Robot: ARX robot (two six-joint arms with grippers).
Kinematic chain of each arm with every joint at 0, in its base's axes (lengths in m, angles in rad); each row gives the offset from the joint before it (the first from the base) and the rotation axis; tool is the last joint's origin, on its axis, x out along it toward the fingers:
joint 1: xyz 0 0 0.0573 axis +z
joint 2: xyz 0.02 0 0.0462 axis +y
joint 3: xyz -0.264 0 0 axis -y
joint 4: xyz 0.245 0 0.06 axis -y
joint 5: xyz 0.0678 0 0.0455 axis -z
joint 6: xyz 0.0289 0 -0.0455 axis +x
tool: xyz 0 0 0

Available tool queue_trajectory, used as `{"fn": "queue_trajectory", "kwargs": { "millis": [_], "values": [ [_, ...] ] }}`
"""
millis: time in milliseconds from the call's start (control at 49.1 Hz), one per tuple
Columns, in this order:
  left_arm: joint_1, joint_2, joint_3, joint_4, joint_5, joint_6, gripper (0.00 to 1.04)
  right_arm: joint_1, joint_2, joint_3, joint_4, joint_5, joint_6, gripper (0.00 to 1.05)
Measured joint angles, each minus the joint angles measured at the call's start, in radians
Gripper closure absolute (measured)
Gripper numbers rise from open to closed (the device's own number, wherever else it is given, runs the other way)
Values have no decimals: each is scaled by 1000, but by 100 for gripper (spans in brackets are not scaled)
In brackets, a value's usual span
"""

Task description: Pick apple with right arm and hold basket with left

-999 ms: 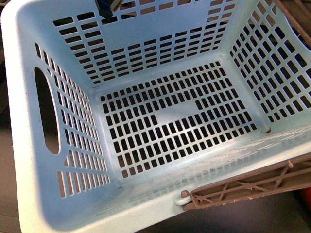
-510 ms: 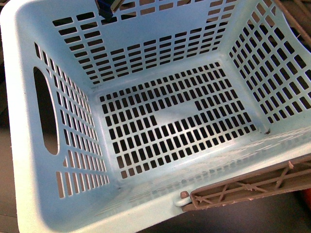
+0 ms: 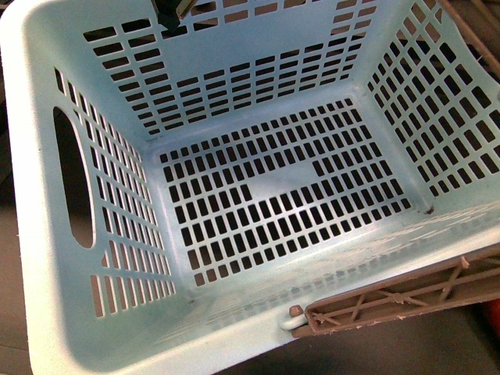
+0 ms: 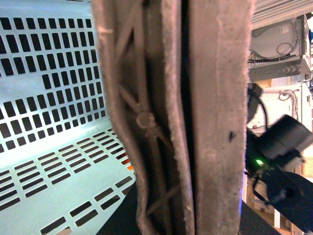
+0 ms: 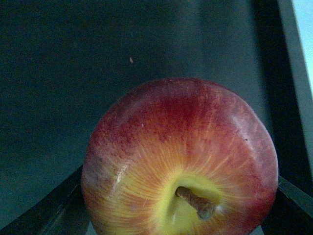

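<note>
The light blue slotted basket (image 3: 266, 187) fills the front view, tilted, with nothing inside. Its brown ribbed handle (image 3: 398, 293) lies across the near right rim. In the left wrist view the same handle (image 4: 215, 122) runs down the middle with the basket wall (image 4: 49, 98) beside it. My left gripper is shut on this handle, and its fingers are hidden. In the right wrist view the red apple (image 5: 181, 161), with a yellowish-orange patch and stem, sits in my shut right gripper (image 5: 178, 215). Two dark fingers show beside it. The apple is out of the front view.
A dark object (image 3: 170, 12) pokes over the basket's far rim. A black device with a green light (image 4: 274, 147) and white equipment (image 4: 279, 44) stand beyond the handle. A red thing (image 3: 492, 312) shows at the right edge. The surface under the apple is dark.
The basket has shifted very slightly to the left in the front view. Otherwise nothing has visibly changed.
</note>
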Motion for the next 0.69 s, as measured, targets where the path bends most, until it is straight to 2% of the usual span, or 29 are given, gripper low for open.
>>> {"fn": "queue_trajectory", "kwargs": {
  "millis": [204, 428, 571, 693],
  "values": [
    [0, 0, 0, 0, -1, 0, 88, 21, -293, -56, -100, -47, 5, 25],
    [0, 0, 0, 0, 0, 0, 88, 132, -595, -84, -217, -64, 58, 25],
    [0, 0, 0, 0, -1, 0, 88, 269, -734, -108, -262, -29, 93, 25],
    [0, 0, 0, 0, -1, 0, 88, 456, -769, -150, -257, 48, 123, 25]
  ]
}}
